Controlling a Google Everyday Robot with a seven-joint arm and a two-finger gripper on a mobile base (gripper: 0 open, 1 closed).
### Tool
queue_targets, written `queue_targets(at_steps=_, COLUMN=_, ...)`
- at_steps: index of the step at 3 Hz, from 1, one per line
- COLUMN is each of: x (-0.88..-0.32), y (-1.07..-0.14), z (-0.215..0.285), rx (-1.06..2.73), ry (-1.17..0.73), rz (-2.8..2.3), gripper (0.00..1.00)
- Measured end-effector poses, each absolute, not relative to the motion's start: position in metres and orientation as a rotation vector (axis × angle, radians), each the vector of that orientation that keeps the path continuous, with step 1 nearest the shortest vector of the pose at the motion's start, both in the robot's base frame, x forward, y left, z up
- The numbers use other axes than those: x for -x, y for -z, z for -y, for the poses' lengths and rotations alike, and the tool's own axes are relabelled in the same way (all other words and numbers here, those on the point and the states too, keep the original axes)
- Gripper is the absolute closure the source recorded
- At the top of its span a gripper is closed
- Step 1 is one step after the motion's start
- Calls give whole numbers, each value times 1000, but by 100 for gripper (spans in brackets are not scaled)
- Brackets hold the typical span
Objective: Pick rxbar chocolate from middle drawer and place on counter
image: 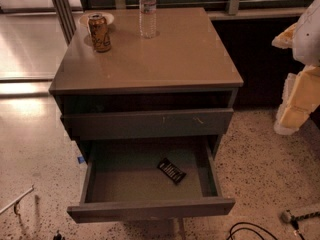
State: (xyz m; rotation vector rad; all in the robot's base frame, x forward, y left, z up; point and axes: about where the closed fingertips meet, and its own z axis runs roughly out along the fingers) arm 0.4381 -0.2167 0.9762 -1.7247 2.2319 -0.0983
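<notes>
At 6 o'clock in the view, nearest the camera, a black cable (pixel 248 231) loops on the speckled floor (pixel 265 169), and a thin metal rod (pixel 15 200) lies at 8 o'clock. Just beyond them, the middle drawer (pixel 150 210) stands pulled fully out of the grey cabinet with its dark inside exposed. The rxbar chocolate (pixel 171 170) lies flat on the drawer floor, a little toward 3 o'clock of the drawer's centre. It is turned so that its long side runs from 10 to 4 o'clock, and it touches no wall.

Above it the upper drawer (pixel 147 124), with small pale scratches on its front, sits slightly out. The counter (pixel 170 59) tops the cabinet. An orange soda can (pixel 100 32) stands at its 10 o'clock corner, just beside a small white dish (pixel 108 17). A clear water bottle (pixel 148 11) stands upright at 12 o'clock.

The gripper (pixel 302 86), white and pale yellow, hangs at 3 o'clock at the frame's edge. It is off the counter's side, well apart from the bar. The gripper is fully open.
</notes>
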Motion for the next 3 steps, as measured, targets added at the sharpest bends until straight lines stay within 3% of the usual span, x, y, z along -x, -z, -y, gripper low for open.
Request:
queue_targets(at_steps=1, x=-438, y=-976, z=217, rx=1724, ry=98, rz=-2232, gripper=0)
queue_targets(at_steps=3, x=-435, y=-938, z=200, rx=1588, ry=-2, rz=-2273, gripper=42)
